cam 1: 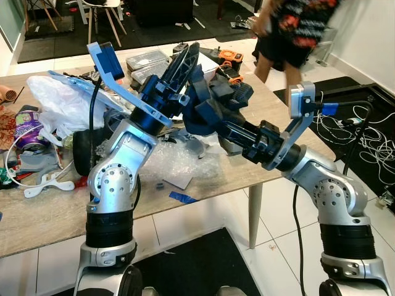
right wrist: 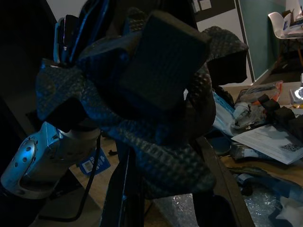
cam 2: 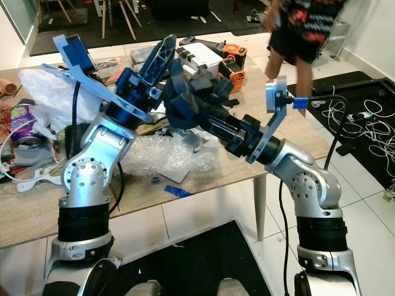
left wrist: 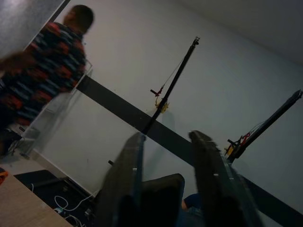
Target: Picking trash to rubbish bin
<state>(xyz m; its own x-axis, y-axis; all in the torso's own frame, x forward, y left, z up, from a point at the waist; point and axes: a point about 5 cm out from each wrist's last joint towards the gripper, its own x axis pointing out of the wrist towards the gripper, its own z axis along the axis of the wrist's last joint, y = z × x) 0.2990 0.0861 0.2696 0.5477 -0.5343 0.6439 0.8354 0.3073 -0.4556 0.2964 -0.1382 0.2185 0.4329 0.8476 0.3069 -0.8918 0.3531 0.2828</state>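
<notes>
My right gripper (cam 1: 207,117) is shut on a crumpled piece of dark blue, textured trash (cam 1: 213,102), held in the air above the wooden table (cam 1: 37,216). The wad looms close in the right wrist view, trash (right wrist: 156,109) bulging out over the fingers. My left gripper (cam 1: 188,61) is raised just left of the wad, its fingers pointing up and lying against or very near it. In the left wrist view its fingers (left wrist: 127,179) stand apart, the wall showing in the gap and a dark shape low between them.
The table is littered: a white plastic bag (cam 1: 58,102), bubble wrap (cam 1: 179,163), a purple packet (cam 1: 28,132) and orange tools (cam 1: 229,58). A person (cam 1: 290,31) walks past the table's far right corner. Cables (cam 1: 364,135) lie on the floor to the right.
</notes>
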